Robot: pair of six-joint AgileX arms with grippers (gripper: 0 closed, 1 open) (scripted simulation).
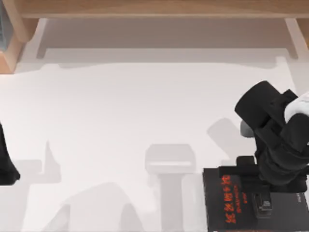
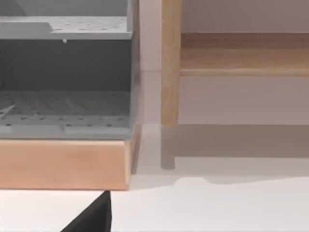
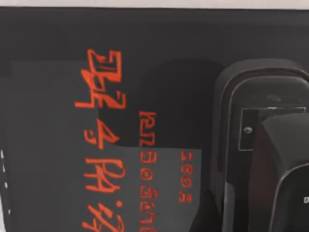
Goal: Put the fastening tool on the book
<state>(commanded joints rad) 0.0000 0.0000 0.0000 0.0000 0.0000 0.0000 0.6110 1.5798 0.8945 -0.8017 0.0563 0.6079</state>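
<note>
Leftmost, your left arm [image 1: 7, 164] sat parked at the table's [image 1: 120, 121] left edge. Far right, your right gripper [image 1: 263, 200] hung low over the black book [image 1: 224, 212] near the front right corner, with a dark stapler-like fastening tool [image 3: 260, 145] below it, against the cover. You could not tell whether the fingers clamped it. Letting go off-centre risked the tool sliding off.

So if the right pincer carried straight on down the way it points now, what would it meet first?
Most likely the book. The right pincer points down over its black cover, with a dark tool-like object at it, close to the red lettering; that object would probably touch the cover first, though the depth is unclear.
</note>
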